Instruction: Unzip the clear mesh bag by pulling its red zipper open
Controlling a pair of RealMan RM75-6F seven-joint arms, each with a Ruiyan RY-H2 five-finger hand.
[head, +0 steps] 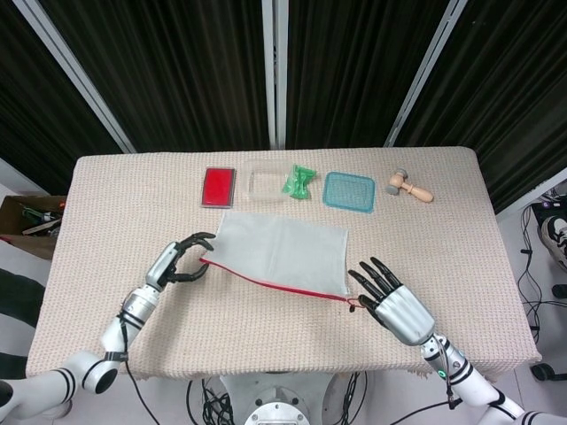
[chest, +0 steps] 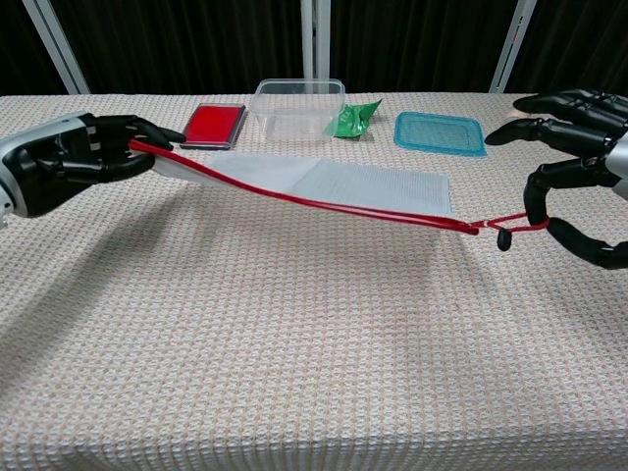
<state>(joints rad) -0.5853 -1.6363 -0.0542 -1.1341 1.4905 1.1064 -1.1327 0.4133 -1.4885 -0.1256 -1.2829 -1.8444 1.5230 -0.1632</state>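
The left hand (chest: 69, 162) pinches the left end of the bag (head: 279, 252) along its red zipper (chest: 324, 205). The right hand (chest: 579, 172), cut off at the chest view's right edge, hooks the red pull cord (chest: 500, 228). The slider itself is too small to make out.
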